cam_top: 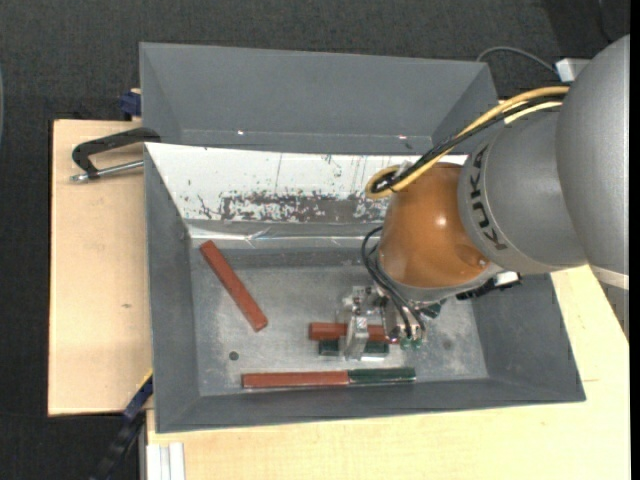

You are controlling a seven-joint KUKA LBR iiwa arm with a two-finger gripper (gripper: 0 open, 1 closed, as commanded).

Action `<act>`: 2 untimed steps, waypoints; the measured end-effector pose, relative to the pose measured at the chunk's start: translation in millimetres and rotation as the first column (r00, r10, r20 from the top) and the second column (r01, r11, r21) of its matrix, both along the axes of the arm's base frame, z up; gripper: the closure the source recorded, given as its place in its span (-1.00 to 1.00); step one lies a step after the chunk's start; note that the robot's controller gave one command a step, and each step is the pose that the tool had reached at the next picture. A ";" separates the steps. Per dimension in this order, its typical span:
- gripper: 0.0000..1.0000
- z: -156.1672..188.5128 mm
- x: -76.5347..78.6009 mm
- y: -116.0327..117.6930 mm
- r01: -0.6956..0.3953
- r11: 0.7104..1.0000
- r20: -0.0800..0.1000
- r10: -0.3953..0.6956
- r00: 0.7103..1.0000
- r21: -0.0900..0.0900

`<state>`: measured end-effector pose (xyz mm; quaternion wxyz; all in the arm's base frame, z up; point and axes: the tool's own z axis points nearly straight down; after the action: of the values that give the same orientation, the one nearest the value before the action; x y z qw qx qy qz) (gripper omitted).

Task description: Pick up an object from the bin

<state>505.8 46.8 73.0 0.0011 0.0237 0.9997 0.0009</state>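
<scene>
The gripper (pixel 365 336) was low in the grey bin (pixel 170 298), close to the floor and a little toward the front. It sat right by a small red-brown block (pixel 324 330), which had a small dark green piece (pixel 328 348) touching it. I think that block was the thing to pick. The metal parts were bunched up together, so I could not tell if the pincer was wide or narrow, or if it held anything.

Just in front of it, along the front wall, lay a long red-brown stick (pixel 295 379) and a dark green stick (pixel 383 375), end to end. Another red-brown stick (pixel 233 286) lay tilted, well apart on the left.

To do this step well, I think the pincer should sit with the small block right in its middle and close gently. It should take one thing, not the block and the green piece together. Then it should lift straight up, so it does not bump the two sticks at the front.

The big grey arm (pixel 560 168) had the word "KUKA" on it in dark letters, just beside the orange cover (pixel 430 238). I could read no other words.
</scene>
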 end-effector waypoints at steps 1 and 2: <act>1.00 0.0 0.0 0.0 0.000 1.000 0.000 0.000 1.000 0.000; 1.00 3.2 -0.6 0.0 0.000 1.000 -0.001 0.000 1.000 0.000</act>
<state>505.2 46.7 76.2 0.0005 0.0237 0.9997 0.0008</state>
